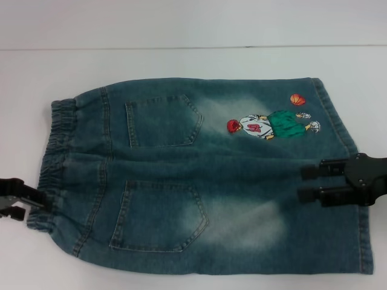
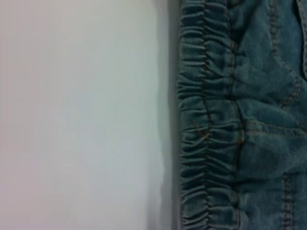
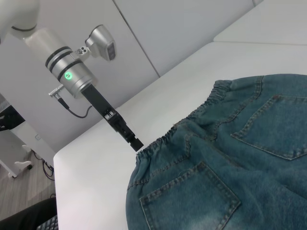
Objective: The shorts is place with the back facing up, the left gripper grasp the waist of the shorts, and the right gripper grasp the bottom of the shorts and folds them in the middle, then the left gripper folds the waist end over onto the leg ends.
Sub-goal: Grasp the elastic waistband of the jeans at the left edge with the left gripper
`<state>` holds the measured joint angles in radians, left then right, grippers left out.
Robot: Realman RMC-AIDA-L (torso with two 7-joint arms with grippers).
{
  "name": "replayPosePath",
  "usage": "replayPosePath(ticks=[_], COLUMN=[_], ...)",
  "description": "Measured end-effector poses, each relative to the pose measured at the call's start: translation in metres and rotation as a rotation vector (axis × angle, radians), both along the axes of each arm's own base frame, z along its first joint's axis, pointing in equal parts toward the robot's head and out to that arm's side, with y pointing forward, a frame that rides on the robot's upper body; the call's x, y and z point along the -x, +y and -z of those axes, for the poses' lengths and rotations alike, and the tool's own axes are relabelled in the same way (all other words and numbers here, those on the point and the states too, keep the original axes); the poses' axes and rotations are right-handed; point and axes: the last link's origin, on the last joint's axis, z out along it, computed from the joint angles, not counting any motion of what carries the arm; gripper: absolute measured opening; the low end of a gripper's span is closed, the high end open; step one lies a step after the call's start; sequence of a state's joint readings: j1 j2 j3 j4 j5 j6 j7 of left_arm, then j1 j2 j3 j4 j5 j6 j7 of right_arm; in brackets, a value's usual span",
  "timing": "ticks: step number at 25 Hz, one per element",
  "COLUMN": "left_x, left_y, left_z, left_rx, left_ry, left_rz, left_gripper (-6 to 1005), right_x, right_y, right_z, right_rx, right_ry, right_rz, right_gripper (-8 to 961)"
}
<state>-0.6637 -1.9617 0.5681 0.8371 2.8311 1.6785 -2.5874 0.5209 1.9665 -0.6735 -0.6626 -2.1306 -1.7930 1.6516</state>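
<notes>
With the shorts (image 1: 199,175) lying flat, back side up, on the white table (image 1: 193,60), I'm seeing the elastic waistband (image 1: 57,157) pointing to the robot's left and the leg hems pointing to its right. Both back patch pockets are showing: one pocket (image 1: 163,121) on the far half, the other pocket (image 1: 158,215) on the near half. An embroidered basketball player (image 1: 272,124) is sitting on the far leg, w/ a small orange ball (image 1: 297,99) stitched just beside it. L side: the left gripper (image 1: 17,199) is resting at the waistband edge, near half, fingers touching the gathered elastic; I can't tell whether it's spread or pinching the fabric. From the right wrist cam, the same gripper's tip is meeting the waistband rim, w/ a silver wrist section showing a green light (image 3: 67,75) behind it. The left wrist cam is showing only gathered waistband (image 2: 206,124) next to bare table. R side: the right gripper (image 1: 314,183) is hovering over the leg-hem area, fingers spread apart, pointing toward the waist, w/ denim showing between them.
</notes>
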Motion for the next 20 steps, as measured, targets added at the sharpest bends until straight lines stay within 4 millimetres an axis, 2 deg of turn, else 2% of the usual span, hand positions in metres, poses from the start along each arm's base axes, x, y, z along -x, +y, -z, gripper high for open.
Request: replayPosePath(ticks=[6,20], left_x=[0.0019,0.0025], left_y=[-0.0004,-0.0009], left_z=[-0.0028,0.0060], left_rx=[0.003,0.004], left_ry=[0.023,0.022], left_rz=[-0.002,0.003], left_gripper=[566,539], right_x=[-0.0005,-0.0005], right_y=[-0.0009,-0.0017], right_z=[0.0007,0.0019], right_rx=[0.001,0.003], right_ry=[0.002,0.004], right_rz=[0.003,0.004], right_gripper=[733,734])
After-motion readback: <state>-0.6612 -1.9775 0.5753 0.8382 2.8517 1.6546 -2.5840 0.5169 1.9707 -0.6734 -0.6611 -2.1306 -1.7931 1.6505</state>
